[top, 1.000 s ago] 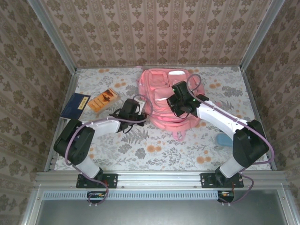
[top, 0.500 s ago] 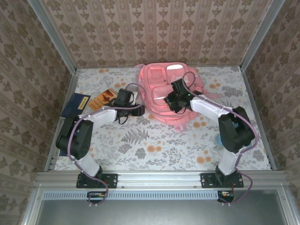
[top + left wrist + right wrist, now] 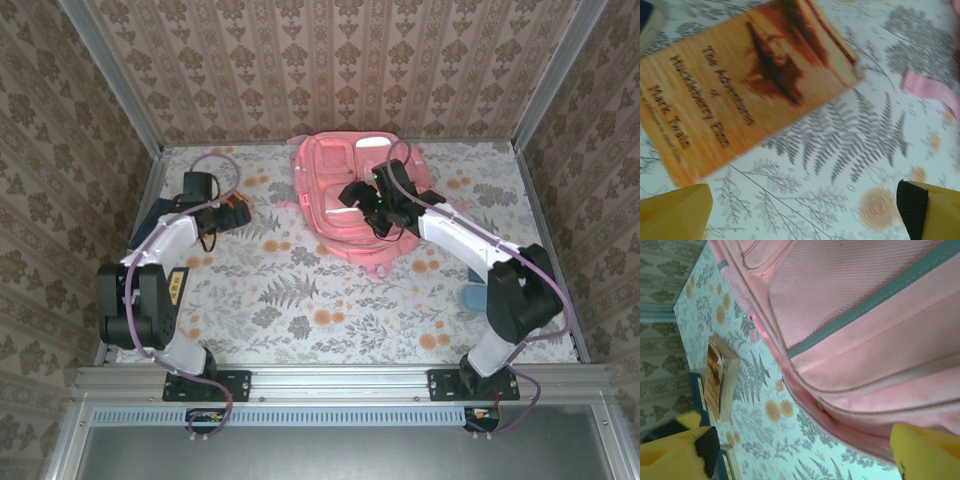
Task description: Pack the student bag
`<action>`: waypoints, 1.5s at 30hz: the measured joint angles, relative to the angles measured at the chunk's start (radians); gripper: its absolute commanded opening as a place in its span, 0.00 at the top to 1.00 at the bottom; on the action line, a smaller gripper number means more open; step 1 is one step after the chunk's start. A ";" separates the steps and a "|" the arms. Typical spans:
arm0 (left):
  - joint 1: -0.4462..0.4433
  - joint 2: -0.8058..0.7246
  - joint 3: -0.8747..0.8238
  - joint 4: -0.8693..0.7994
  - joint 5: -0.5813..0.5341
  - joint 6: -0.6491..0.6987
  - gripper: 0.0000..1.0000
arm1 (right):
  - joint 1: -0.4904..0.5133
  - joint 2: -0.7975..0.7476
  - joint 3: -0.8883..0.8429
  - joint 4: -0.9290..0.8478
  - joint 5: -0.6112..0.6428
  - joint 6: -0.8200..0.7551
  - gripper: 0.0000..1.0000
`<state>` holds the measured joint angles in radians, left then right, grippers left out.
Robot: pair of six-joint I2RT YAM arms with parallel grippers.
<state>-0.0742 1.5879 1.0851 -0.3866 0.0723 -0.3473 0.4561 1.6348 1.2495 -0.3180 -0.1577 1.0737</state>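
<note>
Yellow left fingers (image 3: 675, 212) apart above book (image 3: 740, 95); right fingers (image 3: 925, 452) apart over student bag (image 3: 865, 315).

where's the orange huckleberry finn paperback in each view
Top external: orange paperback book, left of centre, upper half.
Left wrist: book at upper left, cover up.
Right wrist: book at left edge, side-on.
Shared landmark: salmon-pink fabric backpack, right of the book; in the left wrist view, its strap at right.
</note>
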 measured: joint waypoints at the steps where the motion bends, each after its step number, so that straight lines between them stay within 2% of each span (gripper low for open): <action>1: 0.016 0.023 0.021 -0.008 0.001 0.000 0.02 | 0.000 -0.015 -0.011 0.001 0.000 -0.012 0.09; 6: 0.097 0.128 0.098 -0.048 0.001 -0.024 0.01 | 0.004 -0.057 -0.055 0.000 -0.003 -0.079 0.09; 10: 0.158 0.126 0.088 -0.088 -0.015 -0.075 0.00 | 0.016 -0.064 -0.070 0.000 -0.011 -0.104 0.09; 21: 0.283 -0.141 -0.193 -0.143 -0.112 -0.262 0.00 | 0.063 -0.066 -0.098 0.005 -0.042 -0.103 0.10; 25: 0.321 -0.153 -0.282 -0.144 -0.114 -0.288 0.00 | 0.082 -0.061 -0.098 0.008 -0.044 -0.101 0.10; 32: 0.324 -0.156 -0.345 -0.125 -0.078 -0.304 0.00 | 0.095 -0.051 -0.098 0.006 -0.053 -0.098 0.11; 36: 0.290 -0.189 -0.381 -0.067 -0.034 -0.348 0.02 | 0.095 -0.049 -0.098 0.005 -0.053 -0.098 0.11; 38: 0.243 -0.213 -0.403 -0.031 -0.002 -0.393 0.01 | 0.095 -0.049 -0.098 0.004 -0.053 -0.098 0.11; 40: 0.169 -0.227 -0.414 -0.004 0.027 -0.445 0.01 | 0.095 -0.048 -0.098 0.004 -0.053 -0.098 0.12; 45: -0.082 -0.231 -0.424 0.071 0.080 -0.620 0.00 | 0.095 -0.042 -0.098 -0.002 -0.052 -0.098 0.12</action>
<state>-0.1566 1.3567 0.6609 -0.3157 0.1524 -0.9676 0.5510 1.5925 1.1519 -0.3202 -0.2096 0.9756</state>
